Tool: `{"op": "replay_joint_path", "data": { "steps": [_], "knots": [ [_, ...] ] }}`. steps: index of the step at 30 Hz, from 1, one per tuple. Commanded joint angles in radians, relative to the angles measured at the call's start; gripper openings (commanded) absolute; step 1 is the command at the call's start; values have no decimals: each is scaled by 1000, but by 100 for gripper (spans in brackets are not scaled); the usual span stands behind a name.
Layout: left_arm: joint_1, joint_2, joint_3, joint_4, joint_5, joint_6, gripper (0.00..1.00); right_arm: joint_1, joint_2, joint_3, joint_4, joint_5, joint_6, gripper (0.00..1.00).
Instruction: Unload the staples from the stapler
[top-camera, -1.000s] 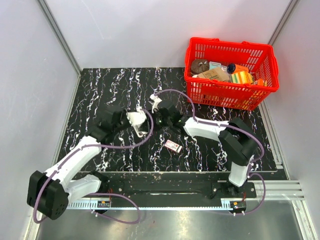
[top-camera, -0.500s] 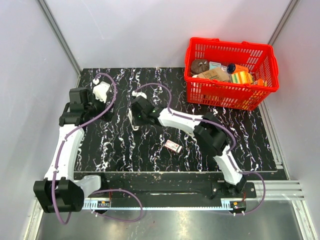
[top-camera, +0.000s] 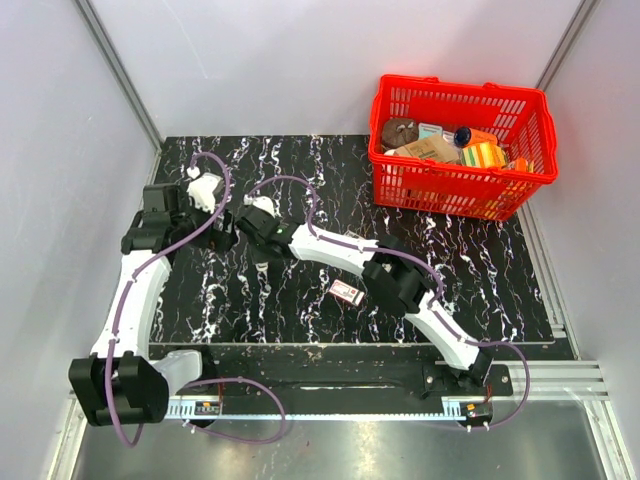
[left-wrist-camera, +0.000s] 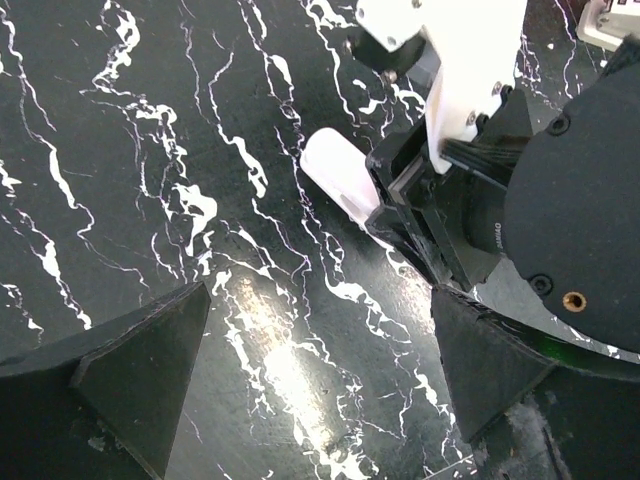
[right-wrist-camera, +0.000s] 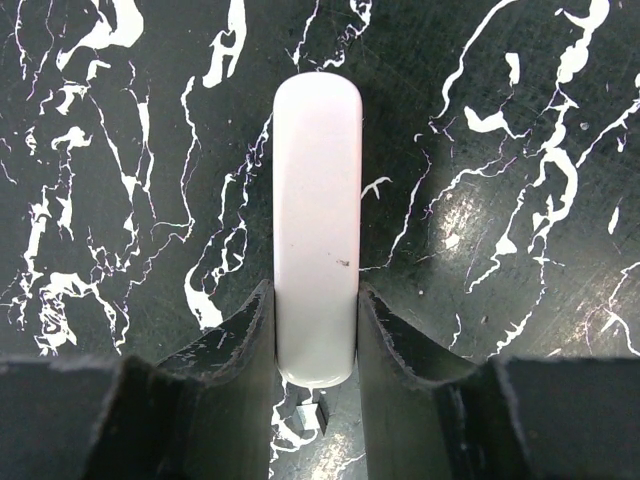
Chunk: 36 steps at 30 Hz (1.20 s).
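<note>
My right gripper is shut on the near end of a slim white stapler with rounded ends, which lies lengthwise over the black marble table. A small grey metal bit shows just below the stapler's near end. The stapler and the staples are in view. From above, the right gripper reaches far left of centre. My left gripper is open over bare table, close beside the right gripper and the white stapler. From above, the left gripper sits at the back left.
A small red-and-white box lies near the table's middle front. A red basket with several items stands at the back right. Purple cables loop over both arms. Grey walls close in the table on three sides.
My left gripper has opened and swung from the centre to the back left. The right arm has stretched leftward across the table with the white stapler in its jaws.
</note>
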Motion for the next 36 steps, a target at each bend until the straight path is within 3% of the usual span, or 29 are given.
{"op": "replay_joint_path", "data": {
  "steps": [1, 6, 8, 12, 13, 19, 26, 29, 32, 36],
  "knots": [
    [5, -21, -26, 15, 33, -10, 99, 16, 9, 22, -20, 2, 74, 7],
    [4, -27, -59, 47, 29, -42, 99, 24, 26, 51, -13, -50, 151, 11],
    [4, -38, -65, 66, 21, -56, 99, 28, 26, 64, -11, -67, 168, 17],
    [5, -41, -65, 72, 6, -68, 99, 33, 5, 59, -13, -85, 183, 41],
    [5, -41, -65, 72, 0, -68, 99, 33, -6, 50, -10, -85, 183, 52],
    [5, -32, -72, 92, -25, -85, 99, 31, -69, 9, -5, -68, 162, 82],
    [5, -27, -62, 107, -48, -98, 99, 24, -248, -96, 4, 63, 43, 86],
    [4, -2, -39, 103, -39, -104, 99, 4, -354, -171, 7, 206, -62, 97],
    [-4, 37, -13, 99, -10, -113, 99, -53, -469, -292, 10, 267, -128, 100],
    [-96, 111, 12, 99, -32, -99, 99, -177, -616, -488, 13, 248, -218, 99]
  ]
}}
